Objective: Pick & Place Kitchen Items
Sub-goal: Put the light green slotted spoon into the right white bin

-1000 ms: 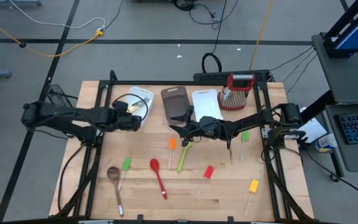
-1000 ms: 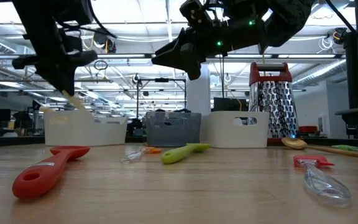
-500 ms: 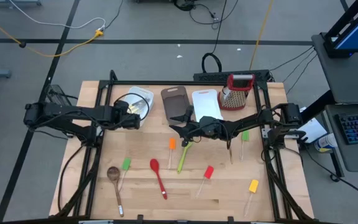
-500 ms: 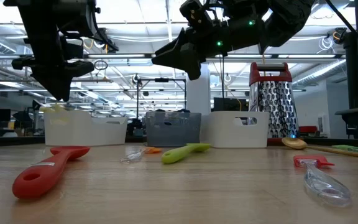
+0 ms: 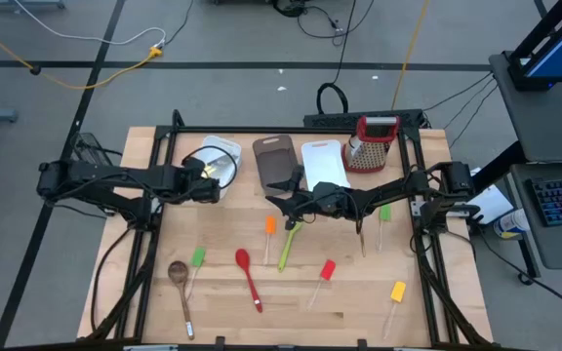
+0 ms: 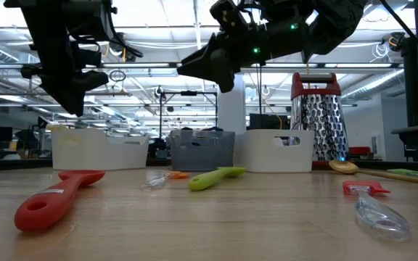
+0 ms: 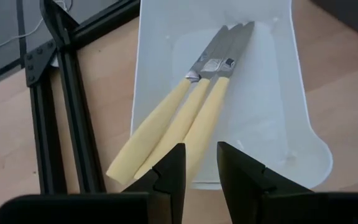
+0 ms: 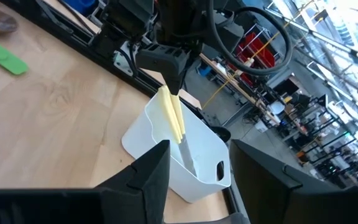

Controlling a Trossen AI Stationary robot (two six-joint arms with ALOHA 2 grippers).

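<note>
Here three cream-handled table knives [image 7: 185, 118] lie together inside the white rectangular plastic tub [image 7: 291, 106] near the desk's far edge toward its left corner, blades pointing into the tub and handles propped over its rim; sorted like with like, they look deliberately grouped there. The left claw [image 7: 199, 171] hangs just above those handles with a narrow gap between its fingers and nothing held, which reads as a fresh drop with the knives now settled. Its arm reaches in level from the left edge of the desk, wrist tipped down over the tub.

Other utensils remain scattered over the bare wood: a lime-green plastic spoon [image 5: 288, 246] and a small orange-headed spatula [image 5: 269, 227] mid-desk, a red plastic spoon [image 5: 248, 275], a green-headed spatula [image 5: 197, 258] and a wooden spoon [image 5: 180, 283] toward the near edge, with a red-headed spatula [image 5: 325, 273] and a yellow-headed spatula [image 5: 396, 293] toward the near right corner. They lie flat and well apart, each easy to take singly.

The right claw [image 5: 273, 202] hovers mid-desk high over the desk, pointing nearly level, jaws fairly wide and empty, its arm stretched high and nearly level from the right edge.
</note>
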